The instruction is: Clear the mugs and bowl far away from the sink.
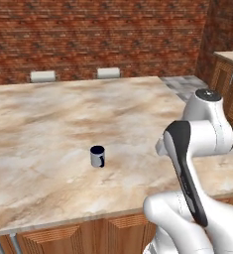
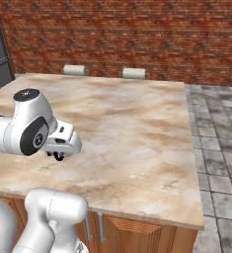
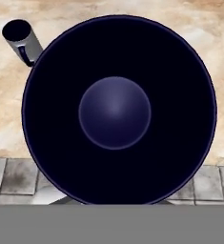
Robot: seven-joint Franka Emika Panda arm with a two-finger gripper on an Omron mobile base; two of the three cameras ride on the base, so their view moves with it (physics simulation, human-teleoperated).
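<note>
One dark blue mug (image 3: 118,112) sits right under the hand camera, seen from above down into its dark inside. My gripper (image 2: 57,154) is shut on it, high over the marble counter (image 1: 48,124) near its front edge; the fingers are hidden by the mug. In the right base view only a small dark part of it shows beneath the white hand. A second mug (image 1: 97,156) stands upright on the counter by itself, a short way left of the hand, and this mug (image 3: 21,40) also appears at the top left of the hand view. The bowl and the sink are out of view.
Two white seat backs (image 1: 42,76) (image 1: 108,73) stand along the counter's far edge before a brick wall. Grey tiled floor (image 2: 221,148) lies to the counter's right. Wooden cabinets (image 1: 229,84) stand at the far right.
</note>
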